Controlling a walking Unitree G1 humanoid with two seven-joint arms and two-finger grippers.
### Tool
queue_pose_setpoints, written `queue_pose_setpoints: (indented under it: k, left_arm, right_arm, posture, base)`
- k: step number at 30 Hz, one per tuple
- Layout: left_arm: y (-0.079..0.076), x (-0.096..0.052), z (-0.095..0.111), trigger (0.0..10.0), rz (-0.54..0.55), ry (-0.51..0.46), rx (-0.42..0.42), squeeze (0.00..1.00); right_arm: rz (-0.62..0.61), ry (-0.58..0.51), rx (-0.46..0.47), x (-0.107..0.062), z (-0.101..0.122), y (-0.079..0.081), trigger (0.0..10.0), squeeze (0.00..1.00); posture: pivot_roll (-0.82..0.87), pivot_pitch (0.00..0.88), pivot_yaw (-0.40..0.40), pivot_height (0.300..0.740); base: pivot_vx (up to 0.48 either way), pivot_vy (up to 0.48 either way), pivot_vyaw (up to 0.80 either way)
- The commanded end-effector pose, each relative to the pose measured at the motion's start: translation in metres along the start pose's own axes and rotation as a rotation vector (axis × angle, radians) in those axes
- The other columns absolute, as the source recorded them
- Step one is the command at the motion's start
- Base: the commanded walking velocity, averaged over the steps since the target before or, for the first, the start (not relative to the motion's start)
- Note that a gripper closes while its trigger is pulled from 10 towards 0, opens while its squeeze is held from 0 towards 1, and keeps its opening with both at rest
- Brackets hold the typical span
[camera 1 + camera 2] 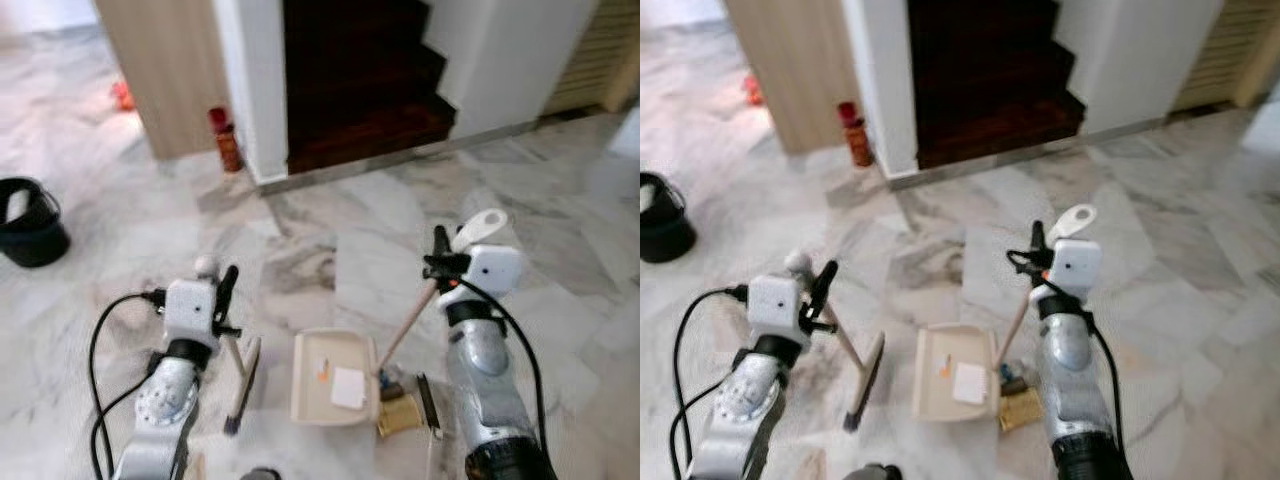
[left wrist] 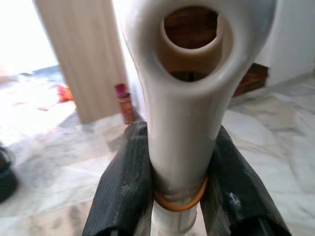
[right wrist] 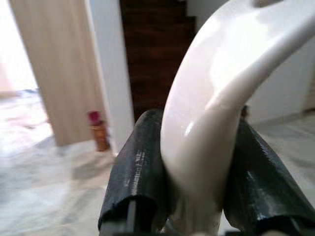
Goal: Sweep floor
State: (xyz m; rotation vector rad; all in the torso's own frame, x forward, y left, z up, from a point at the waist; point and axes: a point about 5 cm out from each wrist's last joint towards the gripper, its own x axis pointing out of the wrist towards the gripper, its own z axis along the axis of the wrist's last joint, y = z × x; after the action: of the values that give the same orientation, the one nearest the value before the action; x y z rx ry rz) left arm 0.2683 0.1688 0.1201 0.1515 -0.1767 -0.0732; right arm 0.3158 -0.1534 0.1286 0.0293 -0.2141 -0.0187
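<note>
Both grippers are clamped on handles: left gripper [image 1: 228,300] holding the brush [image 1: 243,385], right gripper [image 1: 440,262] holding the dustpan [image 1: 333,378] on marble floor [image 1: 330,220].

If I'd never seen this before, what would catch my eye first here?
Two silver arms, each clamping a pale handle: the left gripper holds a small brush, the right gripper a cream dustpan on the marble floor between them. Behind them, dark wooden stairs rise, and a black bucket stands far left.

I cannot tell what the small scraps [image 1: 397,413] beside the dustpan [image 1: 334,378] are; the black bucket [image 1: 30,222] is cut by the frame edge.
</note>
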Motion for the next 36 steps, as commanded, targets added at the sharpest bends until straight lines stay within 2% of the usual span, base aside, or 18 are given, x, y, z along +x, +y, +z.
queue_pose_setpoints:
  k: [1, 8, 13, 19, 21, 31, 36]
  left_arm:
    - [-0.0005, 0.0007, 0.0075, 10.0, 0.007, -0.035, 0.017, 0.0]
    - [-0.0005, -0.0005, 0.006, 10.0, 0.015, -0.024, 0.024, 0.0]
    - [-0.0009, -0.002, 0.0049, 10.0, 0.017, -0.02, 0.027, 0.0]
    - [-0.0013, -0.0032, 0.0049, 10.0, 0.016, -0.016, 0.023, 0.0]
    - [-0.0015, -0.0027, 0.0049, 10.0, 0.015, -0.015, 0.023, 0.0]
    - [-0.0021, -0.0023, 0.0058, 10.0, 0.016, -0.018, 0.024, 0.0]
    - [-0.0021, -0.0021, 0.006, 10.0, 0.021, -0.018, 0.023, 0.0]
  right_arm:
    - [-0.007, -0.038, 0.018, 0.002, 0.0078, -0.0016, 10.0, 0.0]
    - [-0.002, -0.015, 0.036, 0.0025, 0.0055, -0.0005, 10.0, 0.0]
    - [0.02, 0.03, 0.088, 0.0036, 0.0007, 0.0021, 10.0, 0.0]
    - [0.031, 0.018, 0.077, 0.0031, 0.002, 0.0039, 10.0, 0.0]
    - [0.049, 0.023, 0.057, 0.0033, 0.002, 0.0052, 10.0, 0.0]
    - [0.047, 0.034, 0.077, 0.0023, 0.0007, 0.0049, 10.0, 0.0]
    - [0.055, 0.044, 0.094, 0.0023, -0.0006, 0.0053, 10.0, 0.0]
  posture:
    - [0.15, 0.111, -0.037, 0.74]
    - [0.15, 0.111, -0.036, 0.74]
    - [0.15, 0.115, -0.034, 0.74]
    - [0.15, 0.114, -0.031, 0.74]
    - [0.15, 0.113, -0.03, 0.74]
    - [0.15, 0.113, -0.03, 0.74]
    - [0.15, 0.116, -0.032, 0.74]
  base:
    - [0.0, 0.0, 0.8]
    - [0.0, 0.0, 0.73]
    - [0.0, 0.0, 0.0]
    - [0.0, 0.0, 0.0]
    - [0.0, 0.0, 0.8]
    - [0.0, 0.0, 0.6]
    - [0.0, 0.0, 0.19]
